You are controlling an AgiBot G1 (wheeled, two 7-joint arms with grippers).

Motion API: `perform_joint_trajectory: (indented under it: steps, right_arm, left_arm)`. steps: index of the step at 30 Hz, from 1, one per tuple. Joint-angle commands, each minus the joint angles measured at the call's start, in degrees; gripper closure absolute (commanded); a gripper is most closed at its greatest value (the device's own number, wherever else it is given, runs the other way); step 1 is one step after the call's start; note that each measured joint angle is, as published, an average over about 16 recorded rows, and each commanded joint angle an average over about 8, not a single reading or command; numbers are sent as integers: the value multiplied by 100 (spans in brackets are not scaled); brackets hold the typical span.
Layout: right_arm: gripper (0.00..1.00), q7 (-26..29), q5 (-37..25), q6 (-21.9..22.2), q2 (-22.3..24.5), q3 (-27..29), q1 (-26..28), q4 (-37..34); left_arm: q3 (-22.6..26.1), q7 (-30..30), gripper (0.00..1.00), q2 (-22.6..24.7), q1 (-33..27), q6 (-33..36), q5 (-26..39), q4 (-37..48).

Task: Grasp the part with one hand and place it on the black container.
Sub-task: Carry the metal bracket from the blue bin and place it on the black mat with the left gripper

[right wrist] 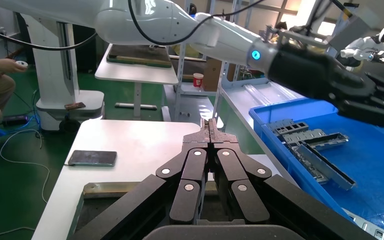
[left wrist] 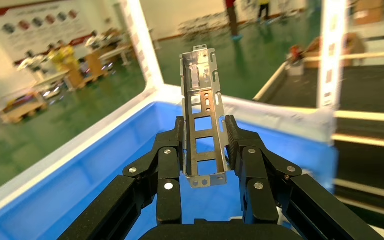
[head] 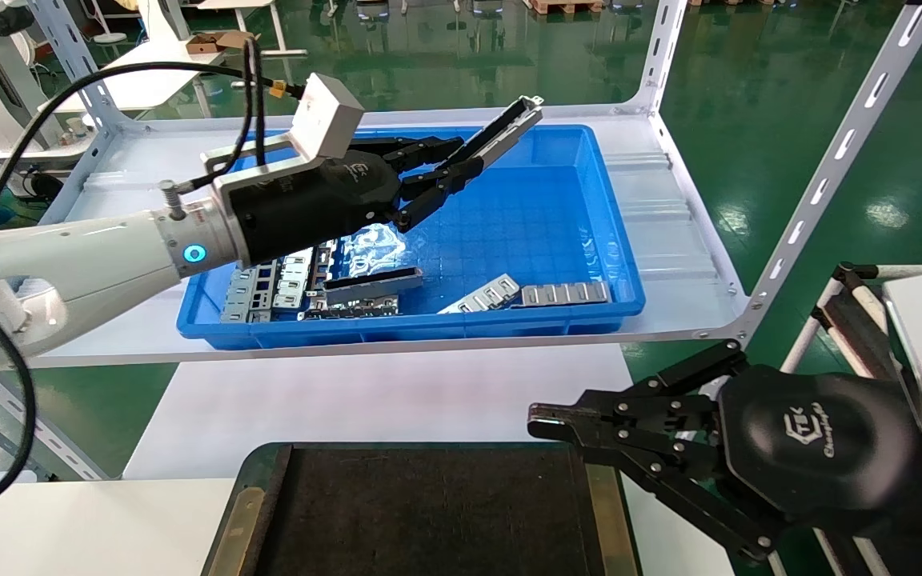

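Note:
My left gripper [head: 454,170] is shut on the part [head: 503,128], a long narrow grey metal channel with rectangular slots, and holds it tilted up in the air above the blue bin [head: 541,232]. In the left wrist view the part [left wrist: 203,107] stands between the two fingers [left wrist: 168,150], which clamp its lower end. The black container [head: 429,512], a flat tray with a dark floor and brass edge plates, lies at the near edge of the head view, apart from the part. My right gripper [head: 545,422] is shut and empty, beside the tray's right edge; its closed tips also show in the right wrist view [right wrist: 210,131].
The blue bin sits on a white shelf [head: 669,232] and holds several more metal parts [head: 373,286] along its near wall. White slotted shelf posts [head: 837,152] rise at the right and back. A white table [head: 381,400] lies between shelf and tray. A phone [right wrist: 92,158] lies on the table.

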Motion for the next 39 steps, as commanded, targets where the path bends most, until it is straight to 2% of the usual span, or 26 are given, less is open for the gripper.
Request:
perform_joint_trajectory:
  steps: [1, 11, 20, 25, 31, 35, 39]
  right_arm:
    - [100, 0, 0, 0, 0, 0, 0, 0]
    - [100, -1, 1, 0, 0, -1, 0, 0]
    - [100, -1, 1, 1, 1, -2, 0, 0]
    - [100, -1, 2, 1, 1, -2, 1, 0]
    - [100, -1, 2, 1, 1, -3, 1, 0]
    - [100, -2, 2, 1, 1, -3, 1, 0]
    - [100, -2, 2, 1, 1, -4, 1, 0]
  left_arm:
    - [-22, -13, 100, -115, 16, 316, -54, -45]
    - [9, -501, 100, -773, 674, 1236, -192, -1128]
    - [77, -1236, 100, -1517, 1842, 1023, -300, -3085]
    - [139, -1663, 100, -1941, 2606, 279, -205, -4178]
    - [213, -2180, 100, -2343, 3565, -1168, 37, -5383]
    - [311, -2531, 100, -2475, 4124, -2140, 228, -6017]
    - [436, -2806, 100, -2433, 4510, -2906, 393, -6299]
